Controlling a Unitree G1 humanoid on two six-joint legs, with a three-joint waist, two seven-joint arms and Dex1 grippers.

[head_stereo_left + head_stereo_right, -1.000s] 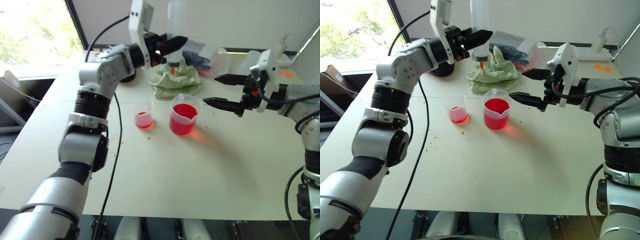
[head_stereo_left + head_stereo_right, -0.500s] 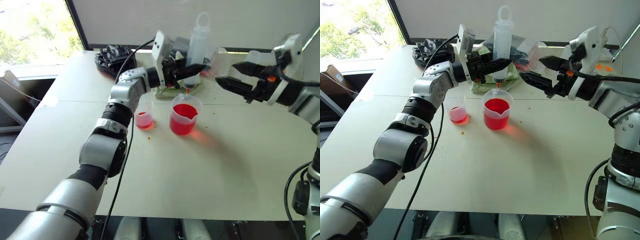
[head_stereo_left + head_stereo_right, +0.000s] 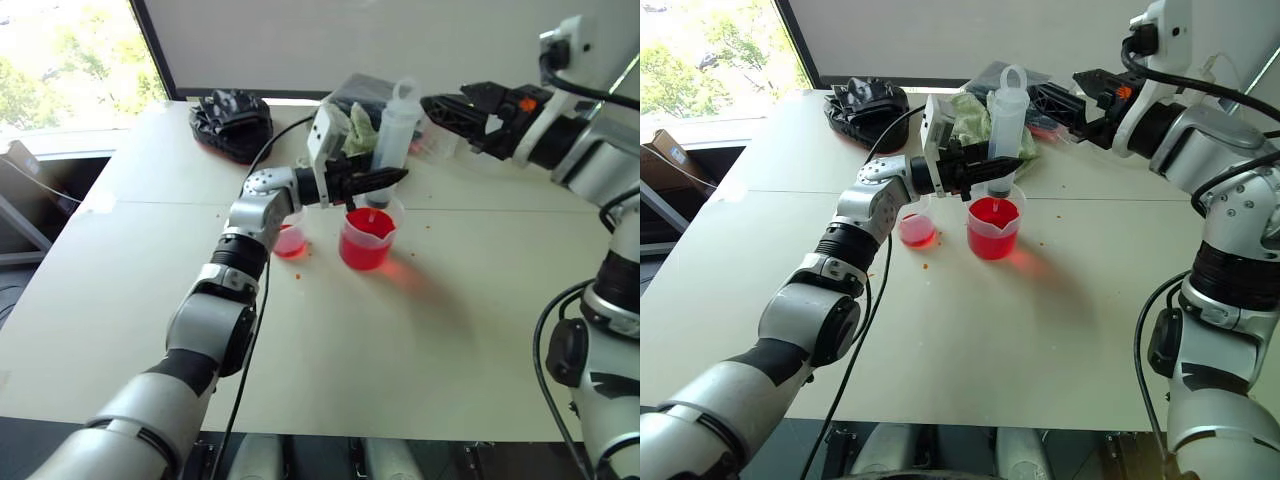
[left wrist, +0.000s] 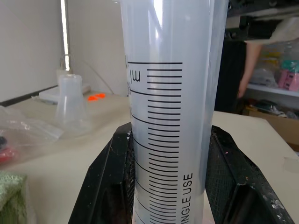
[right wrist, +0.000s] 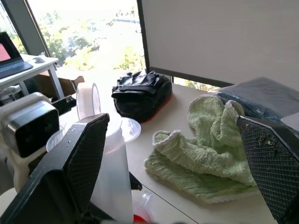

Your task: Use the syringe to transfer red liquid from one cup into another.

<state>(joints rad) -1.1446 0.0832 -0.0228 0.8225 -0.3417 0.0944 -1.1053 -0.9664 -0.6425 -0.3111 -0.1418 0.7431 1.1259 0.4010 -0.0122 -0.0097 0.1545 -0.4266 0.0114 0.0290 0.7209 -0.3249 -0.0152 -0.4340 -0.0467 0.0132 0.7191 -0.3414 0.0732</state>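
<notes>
- The left gripper [image 3: 992,172] was clamped around the syringe [image 3: 1006,125], holding it upright with its tip right over the red liquid [image 3: 992,213] in the big spouted beaker [image 3: 994,229].
- The smaller cup [image 3: 915,225] sat just beside the beaker, a bit of red in it.
- The right gripper [image 3: 1058,100] hung spread wide near the plunger ring, gripping nothing.

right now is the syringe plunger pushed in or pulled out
Pushed in: the syringe barrel looks clear, and the white ring sits just above the barrel's top.
</notes>
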